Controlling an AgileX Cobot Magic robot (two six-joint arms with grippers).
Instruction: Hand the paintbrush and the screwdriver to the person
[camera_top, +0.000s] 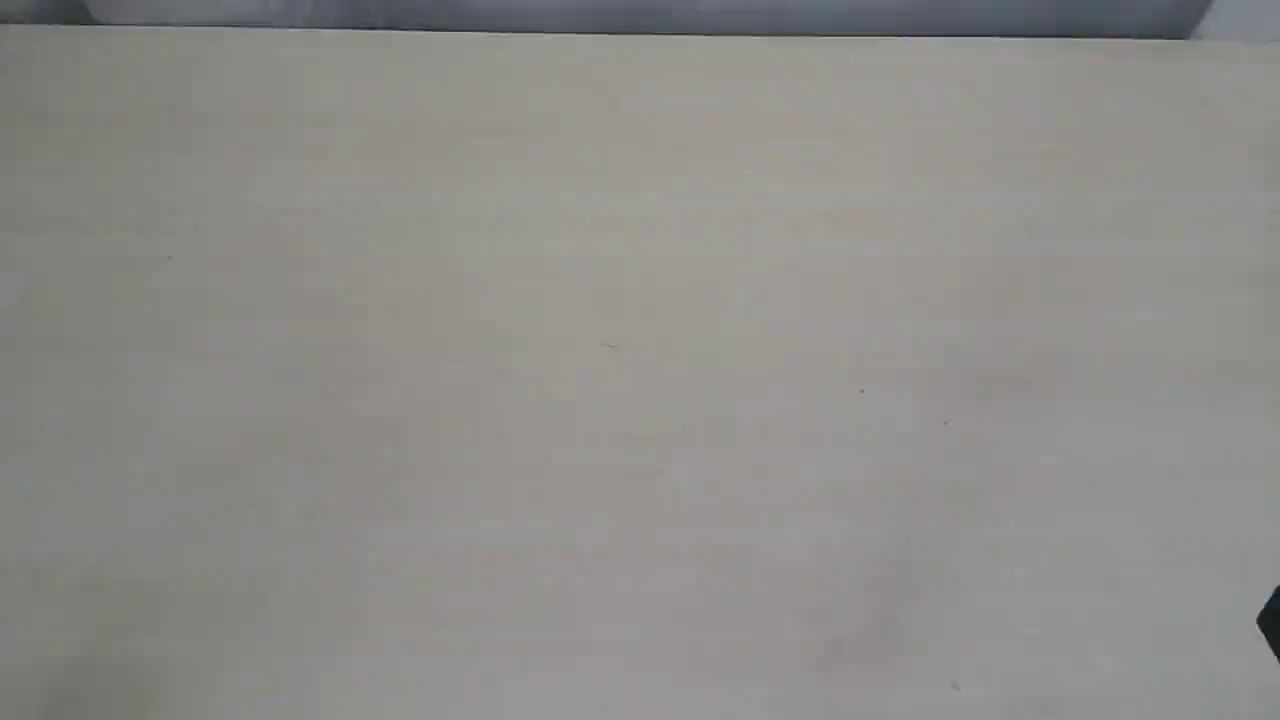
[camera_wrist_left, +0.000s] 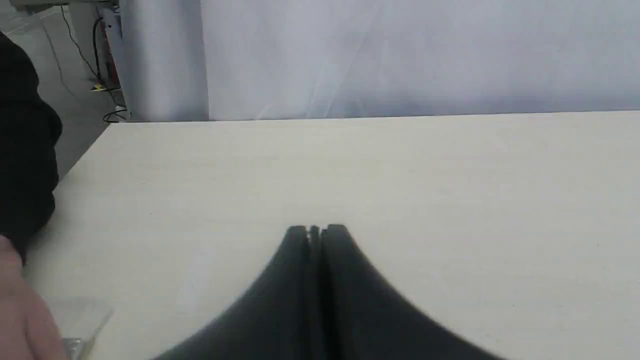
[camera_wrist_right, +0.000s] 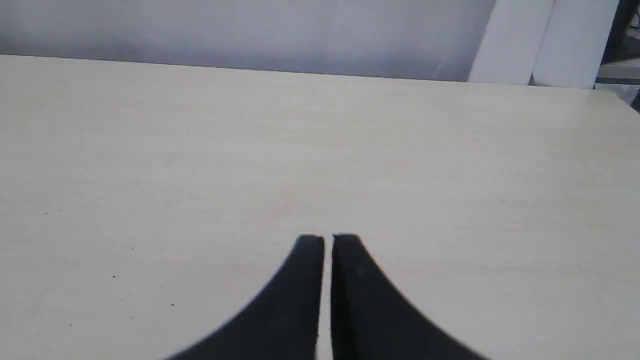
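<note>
Left gripper (camera_wrist_left: 315, 231) and right gripper (camera_wrist_right: 327, 239) both clenched, empty.
Bare hand (camera_wrist_left: 17, 310), black sleeve (camera_wrist_left: 25, 140), by the edge of the pale table (camera_top: 640, 300); white backdrop (camera_wrist_left: 400, 55) behind.

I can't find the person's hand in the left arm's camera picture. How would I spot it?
Start at the big pale wooden table and follow it to the edge where a black fabric sleeve shows. Right beside that sleeve is the bare pinkish hand. It is the only skin-coloured thing; the robot's fingers are black.
</note>
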